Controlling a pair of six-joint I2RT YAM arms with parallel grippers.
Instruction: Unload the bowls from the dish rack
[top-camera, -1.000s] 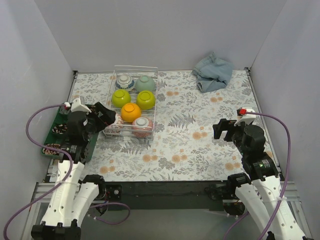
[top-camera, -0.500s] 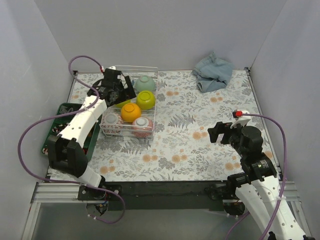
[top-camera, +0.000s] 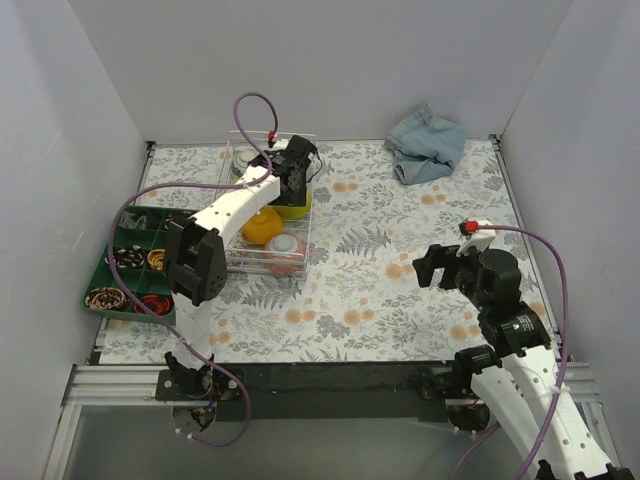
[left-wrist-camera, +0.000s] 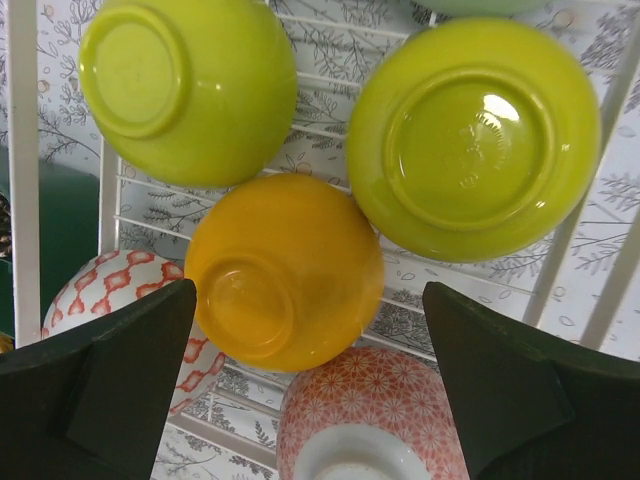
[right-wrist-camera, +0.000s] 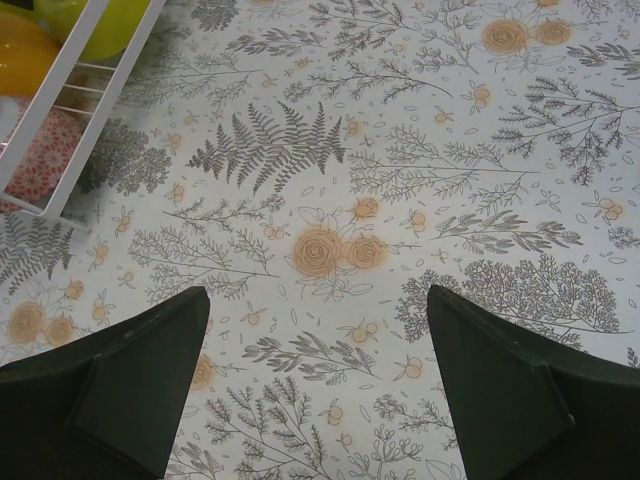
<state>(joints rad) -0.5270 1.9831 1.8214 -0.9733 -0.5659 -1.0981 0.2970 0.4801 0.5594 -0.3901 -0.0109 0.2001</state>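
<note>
The dish rack sits far left on the table, directly beneath the left gripper, whose fingers are spread wide above the upturned orange bowl. The right gripper, equally spread, hangs over bare cloth well apart from the rack. A floral-print table is boxed by three grey walls. One green compartment tray, one crumpled denim cloth. Visible bowls: two lime green bowls, one orange, one pinkish bowl, two whitish patterned bowls, one pale green bowl.
</note>
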